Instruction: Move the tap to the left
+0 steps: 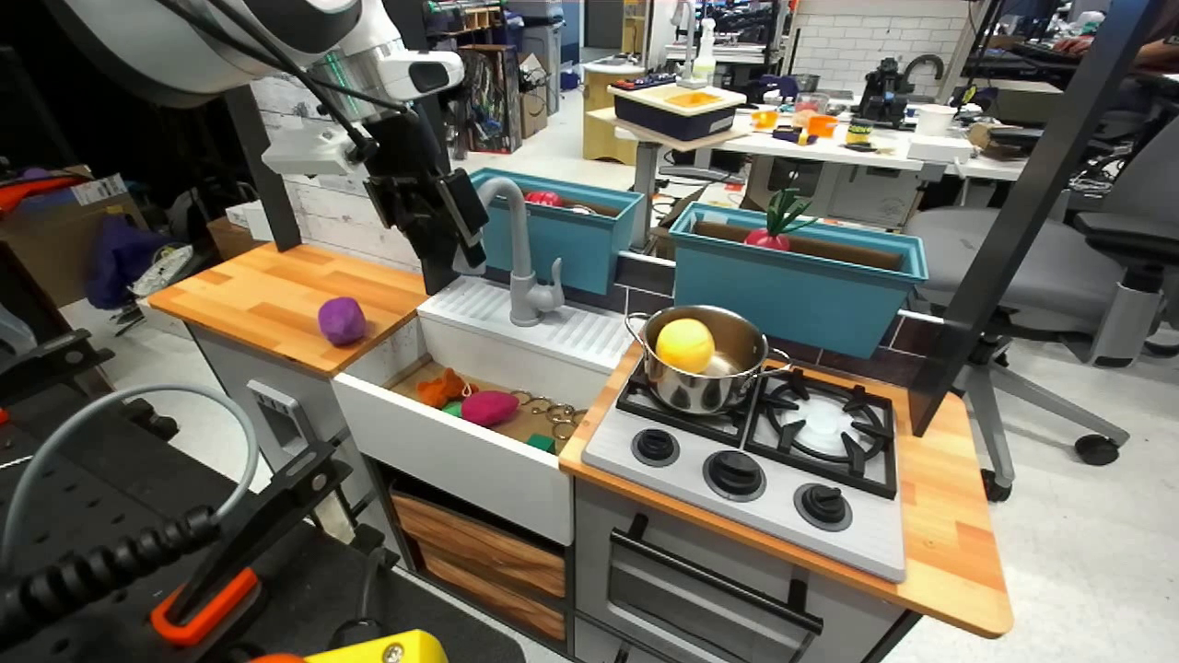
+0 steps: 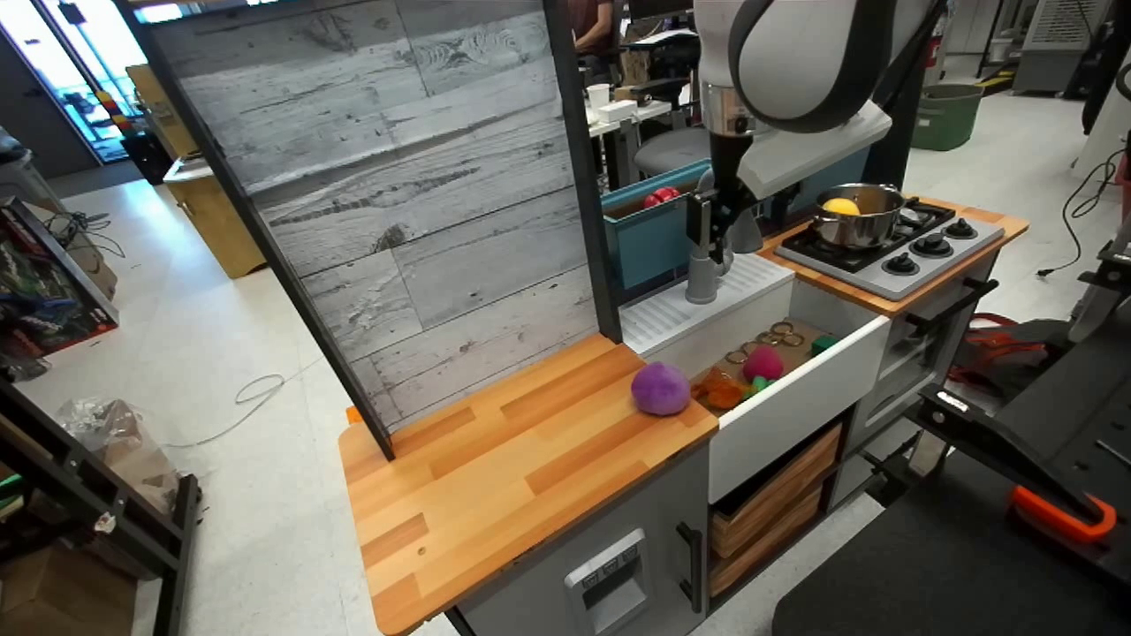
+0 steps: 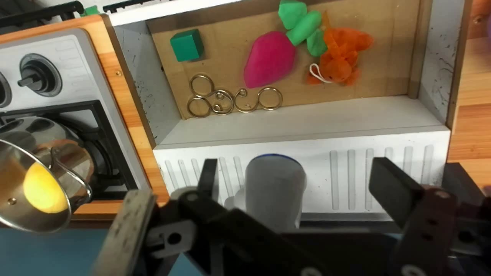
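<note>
The grey tap [image 1: 521,249] stands on the white ribbed ledge [image 1: 589,322] behind the sink, with its lever on one side. It also shows in an exterior view [image 2: 702,281], partly hidden by my gripper [image 2: 717,216]. In the wrist view the tap's spout [image 3: 274,184] lies between my two spread fingers, nearer the left finger, with a gap on each side. My gripper [image 3: 295,172] is open and holds nothing. In an exterior view the gripper [image 1: 461,221] is level with the spout and covers part of it.
The sink [image 1: 451,460] holds a pink toy [image 3: 270,59], an orange toy [image 3: 341,53], a green block [image 3: 187,45] and metal rings. A pot [image 1: 705,382] with a yellow ball stands on the stove. Teal planters [image 1: 792,285] stand behind. A purple ball [image 2: 661,389] lies on the counter.
</note>
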Robot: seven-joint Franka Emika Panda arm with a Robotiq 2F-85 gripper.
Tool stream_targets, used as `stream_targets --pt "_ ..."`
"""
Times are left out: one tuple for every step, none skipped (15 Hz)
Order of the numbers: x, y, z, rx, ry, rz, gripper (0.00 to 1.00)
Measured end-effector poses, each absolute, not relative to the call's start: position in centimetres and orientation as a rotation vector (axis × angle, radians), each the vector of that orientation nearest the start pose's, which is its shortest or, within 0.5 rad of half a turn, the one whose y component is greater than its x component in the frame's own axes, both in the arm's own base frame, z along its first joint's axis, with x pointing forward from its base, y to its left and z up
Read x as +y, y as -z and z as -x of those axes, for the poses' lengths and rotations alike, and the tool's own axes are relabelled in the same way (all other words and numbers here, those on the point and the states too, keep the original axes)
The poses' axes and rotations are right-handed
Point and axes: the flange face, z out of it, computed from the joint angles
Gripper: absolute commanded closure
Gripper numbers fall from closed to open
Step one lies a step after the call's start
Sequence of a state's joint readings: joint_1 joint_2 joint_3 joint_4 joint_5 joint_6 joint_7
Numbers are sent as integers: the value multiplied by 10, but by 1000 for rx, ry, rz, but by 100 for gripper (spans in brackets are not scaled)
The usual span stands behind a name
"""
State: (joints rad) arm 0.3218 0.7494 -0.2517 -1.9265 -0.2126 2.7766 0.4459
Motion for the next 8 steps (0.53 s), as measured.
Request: stream_targets --pt "60 -115 -623 155 305 3346 0" --pt "65 -114 -625 134 327 3348 0" --pt "70 -114 -627 116 349 3344 0" --pt "76 -114 -627 98 366 3338 0" --pt "79 -114 -627 89 373 3337 0" --pt "78 -113 -627 85 376 3341 0" --pt "78 -113 -627 81 378 3343 0" --pt "79 -113 -627 75 378 3343 0"
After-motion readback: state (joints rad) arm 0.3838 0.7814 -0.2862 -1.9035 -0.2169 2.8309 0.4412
